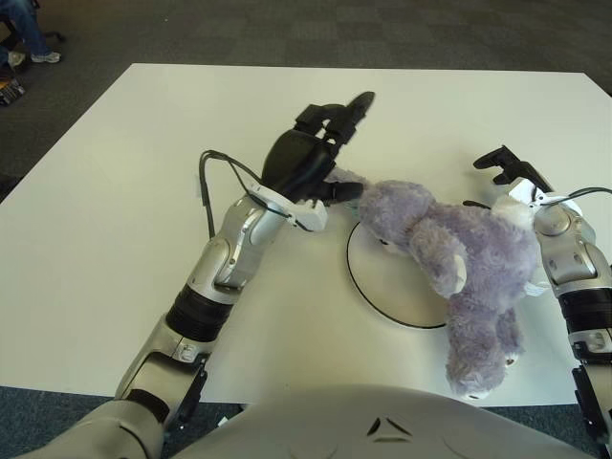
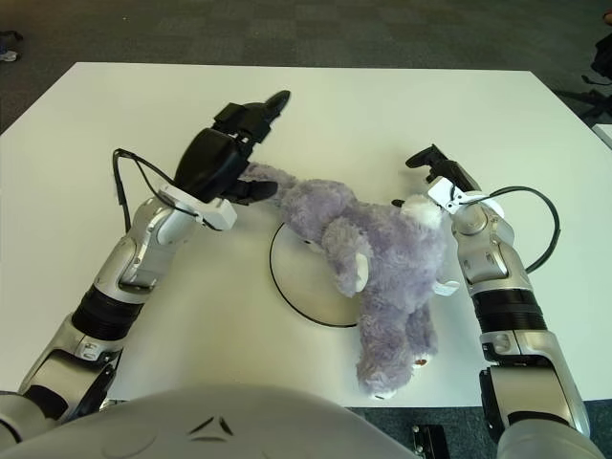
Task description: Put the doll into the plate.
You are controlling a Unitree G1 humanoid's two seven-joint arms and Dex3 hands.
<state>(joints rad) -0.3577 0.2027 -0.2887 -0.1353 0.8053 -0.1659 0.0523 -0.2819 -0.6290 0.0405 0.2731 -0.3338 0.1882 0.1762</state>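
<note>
Left hand [image 1: 320, 158] open by doll's [image 1: 459, 258] arm, fingers raised; right hand [image 2: 435, 172] (spread) beside it.

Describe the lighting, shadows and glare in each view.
Left eye view: even, soft light; the doll casts only a faint shadow on the plate; no glare on the table. Right eye view: same flat light; the left hand and right hand show small highlights.

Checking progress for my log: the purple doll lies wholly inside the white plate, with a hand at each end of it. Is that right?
Not wholly. In the left eye view the doll lies only partly over the plate; its legs hang past the rim onto the table. The left hand and right hand are at its ends.
</note>
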